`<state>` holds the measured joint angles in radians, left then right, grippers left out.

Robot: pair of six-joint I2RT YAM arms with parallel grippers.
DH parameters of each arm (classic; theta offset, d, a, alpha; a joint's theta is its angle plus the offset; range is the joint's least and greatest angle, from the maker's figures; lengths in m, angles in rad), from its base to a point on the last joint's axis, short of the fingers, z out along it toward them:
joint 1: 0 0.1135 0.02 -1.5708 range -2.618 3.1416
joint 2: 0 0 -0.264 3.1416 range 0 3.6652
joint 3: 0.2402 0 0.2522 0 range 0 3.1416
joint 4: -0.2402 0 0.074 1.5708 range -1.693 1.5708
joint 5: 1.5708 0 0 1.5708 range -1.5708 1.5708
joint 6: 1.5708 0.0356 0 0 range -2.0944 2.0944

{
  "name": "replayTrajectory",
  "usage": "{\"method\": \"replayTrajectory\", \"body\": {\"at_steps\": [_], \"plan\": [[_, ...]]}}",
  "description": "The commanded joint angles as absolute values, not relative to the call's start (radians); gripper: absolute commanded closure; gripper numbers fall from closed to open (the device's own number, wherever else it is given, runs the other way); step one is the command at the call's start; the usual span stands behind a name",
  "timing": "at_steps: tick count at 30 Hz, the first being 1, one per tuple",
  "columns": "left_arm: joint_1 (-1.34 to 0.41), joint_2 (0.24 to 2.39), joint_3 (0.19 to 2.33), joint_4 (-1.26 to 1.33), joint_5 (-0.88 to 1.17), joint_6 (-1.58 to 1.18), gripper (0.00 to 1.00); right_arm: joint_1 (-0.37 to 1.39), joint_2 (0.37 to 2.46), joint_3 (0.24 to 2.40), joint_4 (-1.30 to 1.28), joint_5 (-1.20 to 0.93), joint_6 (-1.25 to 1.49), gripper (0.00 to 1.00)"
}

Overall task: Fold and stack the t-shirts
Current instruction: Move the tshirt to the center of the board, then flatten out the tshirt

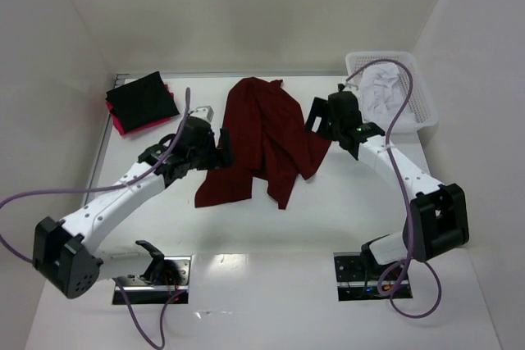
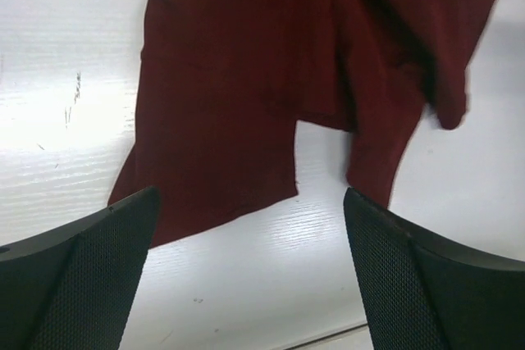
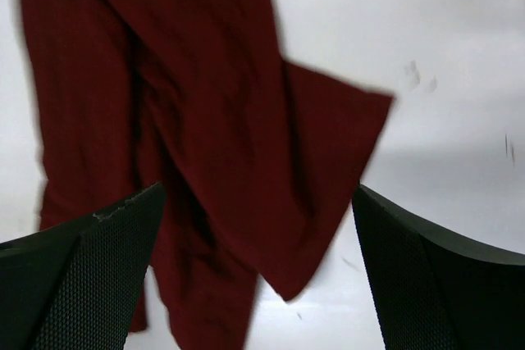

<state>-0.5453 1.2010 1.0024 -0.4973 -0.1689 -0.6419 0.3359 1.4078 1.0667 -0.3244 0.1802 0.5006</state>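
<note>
Your white table (image 1: 271, 235) carries everything. The dark maroon t-shirt (image 1: 264, 138) lies unfolded and rumpled at its middle, stretched from far to near, and neither arm holds it. At the far right corner stands a white plastic basket (image 1: 424, 110) with white cloth (image 1: 379, 88) in it. At the far left corner you have a black t-shirt (image 1: 141, 99) folded into a square, lying on a bright pink one (image 1: 121, 125) whose edge shows at the near left. Your left gripper (image 1: 221, 152) sits just beside the maroon shirt's left edge, jaws spread wide with nothing between them. Your right gripper (image 1: 316, 118) sits just beside its right edge, jaws likewise wide apart and empty.
</note>
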Motion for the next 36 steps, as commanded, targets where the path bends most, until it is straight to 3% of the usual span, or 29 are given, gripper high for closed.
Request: {"method": "replayTrajectory", "body": {"at_steps": [1,6,11,13,24,35,36], "plan": [[-0.529,1.328,0.991,-0.480,-0.159,-0.617,0.00,0.336,1.396,1.016,-0.274,0.222,0.566,0.00],[-0.506,1.464,0.991,-0.430,-0.153,-0.602,0.00,0.316,1.482,0.994,-0.257,0.202,0.593,0.00],[-0.462,1.556,0.991,-0.396,-0.113,-0.578,0.00,0.304,1.608,1.008,-0.253,0.192,0.597,0.06],[-0.439,1.580,0.991,-0.387,-0.096,-0.568,0.00,0.304,1.642,1.008,-0.253,0.215,0.597,0.13],[-0.394,1.651,0.991,-0.387,-0.072,-0.549,0.04,0.275,1.741,1.069,-0.255,0.245,0.569,0.24],[-0.385,1.677,0.984,-0.377,-0.034,-0.540,0.05,0.275,1.835,1.127,-0.262,0.268,0.553,0.48],[-0.385,1.677,0.982,-0.377,-0.034,-0.540,0.05,0.275,1.845,1.137,-0.264,0.268,0.551,0.54]]}}
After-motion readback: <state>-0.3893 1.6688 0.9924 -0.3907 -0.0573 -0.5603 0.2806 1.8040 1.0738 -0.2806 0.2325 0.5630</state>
